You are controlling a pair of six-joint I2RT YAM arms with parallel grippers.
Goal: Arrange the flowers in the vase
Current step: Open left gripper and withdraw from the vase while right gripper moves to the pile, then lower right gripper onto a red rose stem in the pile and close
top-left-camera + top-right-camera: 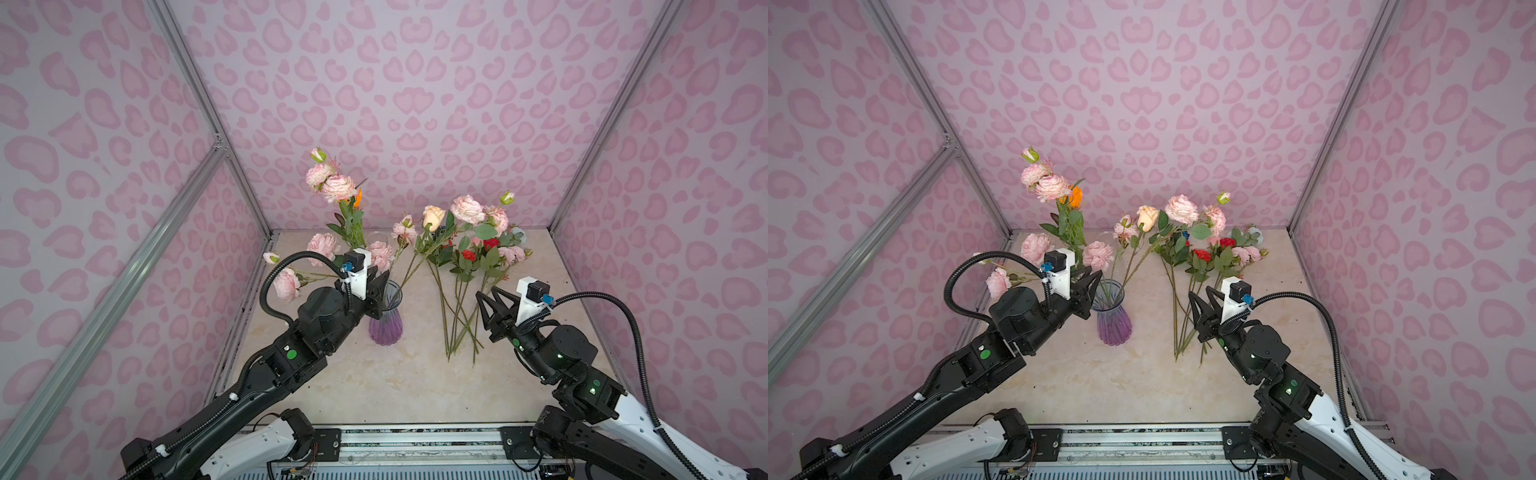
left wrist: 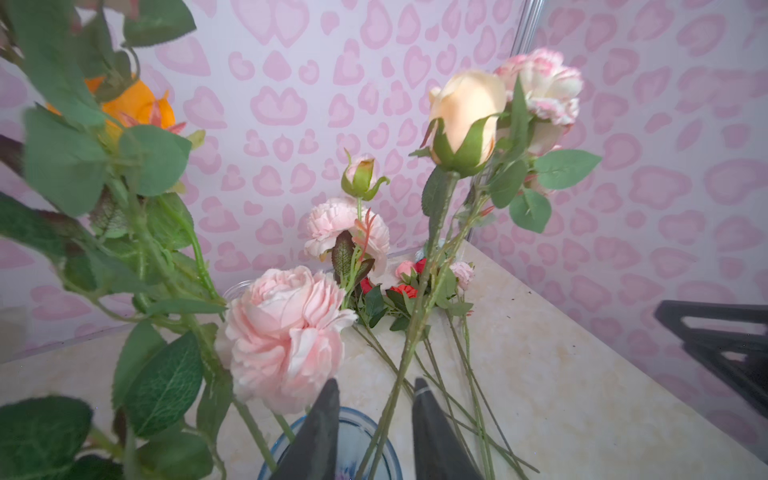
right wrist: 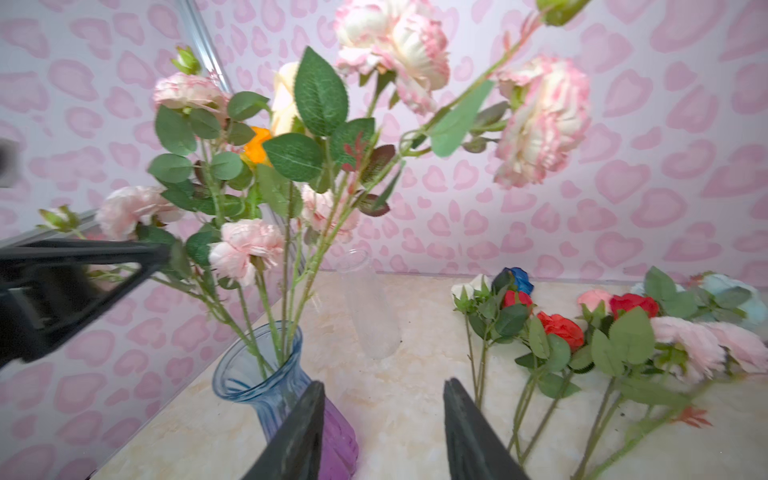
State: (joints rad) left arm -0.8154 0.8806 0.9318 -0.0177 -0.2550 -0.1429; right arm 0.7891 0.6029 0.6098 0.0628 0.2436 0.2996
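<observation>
Right gripper [image 3: 384,382] hung empty, jaws half apart, by loose stems. Left gripper [image 2: 376,386] sat at the mouth of the ribbed blue-to-purple glass vase [image 3: 249,374], jaws narrowly parted around the peach rose [image 2: 465,116] stem, not pinching. Should back out straight, clear of leaves. That vase held several pink and orange flowers [image 1: 332,187]. Red, blue and pink loose flowers [image 1: 478,253] lay on the marble tabletop [image 1: 374,382]. 2nd vase, clear glass [image 3: 365,307], looked empty.

The vase [image 1: 385,324], at the middle of a top view, is ribbed translucent glass, glossy, blue at the rim and purple below; a second vase [image 3: 368,307] looks clear and faintly frosted. The flowers [image 1: 467,210] have matt, cloth-like petals, veined fabric leaves [image 3: 320,91] and smooth plastic stems [image 3: 286,270]. The table [image 1: 374,382] is smooth, marble-look, with a faint sheen. The walls [image 1: 415,83] are matt print, and the frame [image 1: 195,83] is brushed metal. The right gripper [image 3: 384,382] has matt black plastic fingers [image 3: 299,436].
</observation>
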